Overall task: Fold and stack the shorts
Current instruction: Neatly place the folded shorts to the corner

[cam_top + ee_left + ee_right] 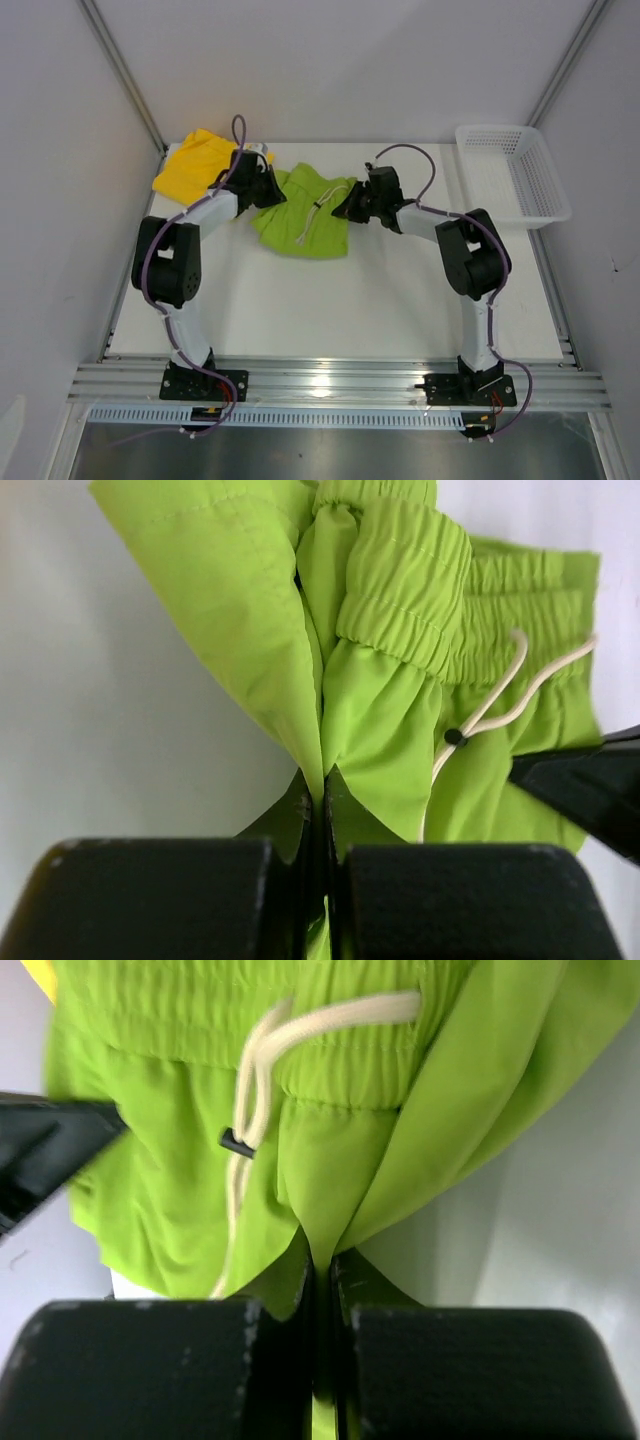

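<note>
**Both grippers clamped on the lime green shorts**

The left gripper [322, 785] is closed on a pinch of the lime green shorts [300, 225]. The fabric rises in folds straight ahead of its fingertips, with the elastic waistband ahead and slightly to its right. The right gripper [322, 1260] is closed on the opposite edge of the same pair, and the white drawstring [250, 1100] hangs ahead and to its left. The pair hangs between the two grippers, being lifted off the counter [330, 310]. The yellow shorts [190, 168] lie just beside the left gripper, on its outer side. A white basket [490, 129] stands well apart, beyond the right gripper's outer side.
</note>
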Controlling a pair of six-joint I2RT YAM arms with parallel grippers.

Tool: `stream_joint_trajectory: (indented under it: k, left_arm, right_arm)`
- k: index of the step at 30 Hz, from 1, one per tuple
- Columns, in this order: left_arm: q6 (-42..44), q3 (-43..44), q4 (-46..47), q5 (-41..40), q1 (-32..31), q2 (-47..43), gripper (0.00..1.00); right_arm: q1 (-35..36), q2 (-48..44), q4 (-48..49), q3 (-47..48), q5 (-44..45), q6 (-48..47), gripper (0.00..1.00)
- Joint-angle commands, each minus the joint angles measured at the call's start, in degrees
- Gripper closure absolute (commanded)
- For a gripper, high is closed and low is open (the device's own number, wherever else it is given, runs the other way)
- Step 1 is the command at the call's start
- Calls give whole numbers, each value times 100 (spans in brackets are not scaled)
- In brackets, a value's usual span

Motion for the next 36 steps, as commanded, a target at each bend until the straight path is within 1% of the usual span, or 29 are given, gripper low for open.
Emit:
stream_joint_trajectory:
  k: [1,2,4,6,7,10,11,12,15,17,18,19,20,21,22,24,26,28,29,33,36]
  left_arm:
    - [345,775,-551,-115,530,63,100]
    - [406,898,-708,-63,602,89,100]
    - [451,1433,-841,33,812,238,100]
    - [521,1978,-1165,191,953,431,100]
    - [547,2537,-1289,218,1093,675,100]
    - [504,2964,-1553,323,1383,1106,100]
    - [434,3417,-1571,350,1393,1213,100]
    - [407,3596,-1641,368,1559,1327,100]
    - [407,4894,-2027,368,1744,1924,100]
    - [346,5257,-2265,455,1911,2319,100]
    - [276,5511,-2266,508,1990,2391,100]
    - [197,5522,-2205,595,2156,2444,100]
    - [39,5505,-1987,849,2245,2497,100]
    - [-32,5496,-1906,938,2324,2532,100]
    - [-172,5487,-1784,1131,2482,2559,100]
    - [-252,5540,-1747,1299,2597,2672,100]
    - [-287,5627,-1721,1396,2676,2734,100]
    - [-287,5654,-1703,1414,2711,2778,100]
    - [-305,5663,-1660,1466,2720,2787,100]
    - [-419,5856,-1615,1563,2808,2901,100]
    - [-551,6207,-1668,1729,2896,3033,100]
  right_arm:
    - [242,407,361,786,279,269,100]
    - [347,513,361,1171,332,321,100]
    - [427,828,527,1516,394,401,100]
    - [524,1040,930,1919,490,584,100]
    - [559,1285,1037,2079,509,655,100]
    - [664,1751,1345,2878,526,927,100]
    - [691,2058,1485,3054,526,1015,100]
    - [717,2200,1799,3212,605,1121,100]
    - [858,2789,2328,3880,772,1473,100]
    - [955,3131,2548,4486,956,1832,100]
    - [990,3490,2758,4697,1018,1990,100]
    - [1016,3676,2856,4917,1175,2140,100]
    - [1086,3852,2979,5311,1281,2463,100]
    - [1130,4193,3163,5523,1378,2597,100]
    - [1200,4353,3182,5952,1570,2703,100]
    - [1297,4704,3235,6271,1747,2809,100]
    - [1420,4785,3244,6439,2010,2792,100]
    - [1499,4794,3288,6422,2064,2730,100]
    - [1517,4794,3323,6422,2273,2704,100]
    - [1596,4794,3411,6457,2451,2756,100]
    - [1605,4794,3341,6536,2512,2906,100]
